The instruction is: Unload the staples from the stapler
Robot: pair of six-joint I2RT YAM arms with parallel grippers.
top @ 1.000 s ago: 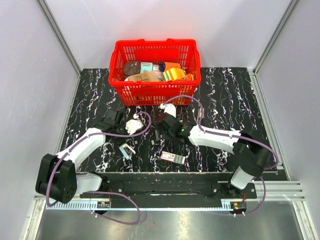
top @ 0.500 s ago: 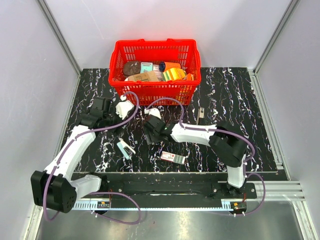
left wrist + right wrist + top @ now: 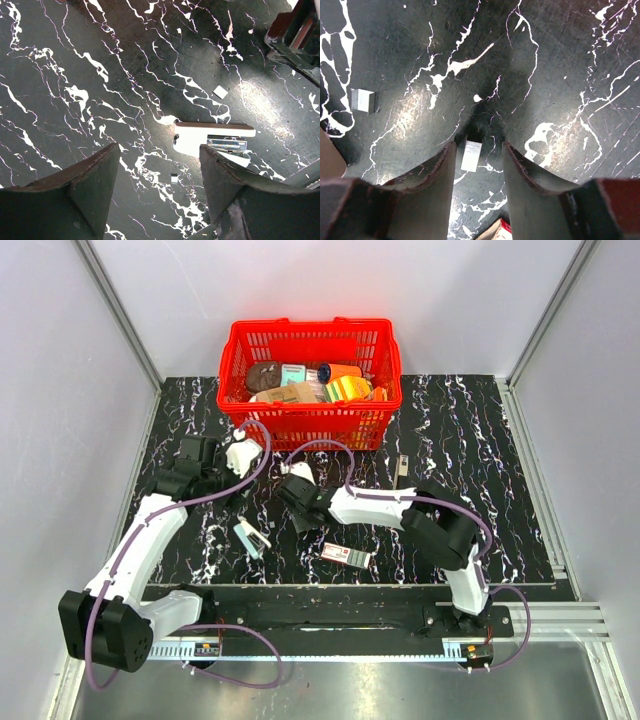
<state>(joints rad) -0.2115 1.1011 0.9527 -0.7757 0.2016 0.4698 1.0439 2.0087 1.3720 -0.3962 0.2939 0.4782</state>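
The light-blue stapler [image 3: 252, 537] lies on the black marbled table, left of centre. In the left wrist view the stapler [image 3: 212, 136] lies open on its side, its silvery inner part [image 3: 227, 145] showing. My left gripper [image 3: 222, 478] is open and empty, raised behind and to the left of the stapler; it also shows in the left wrist view [image 3: 160, 190]. My right gripper [image 3: 298, 517] is open, low over the table just right of the stapler. In the right wrist view the right gripper [image 3: 479, 170] straddles a short silvery staple piece [image 3: 471, 156] without touching it.
A red basket [image 3: 310, 422] full of goods stands at the back. A flat white-and-red box [image 3: 345, 555] lies near the front, close in front of my right gripper. A thin grey strip [image 3: 401, 468] lies right of centre. Small staple bits [image 3: 362, 101] [image 3: 220, 91] are scattered on the table.
My left arm has drawn back and to the left, away from the stapler. My right gripper has moved left toward the stapler, uncovering the grey strip.
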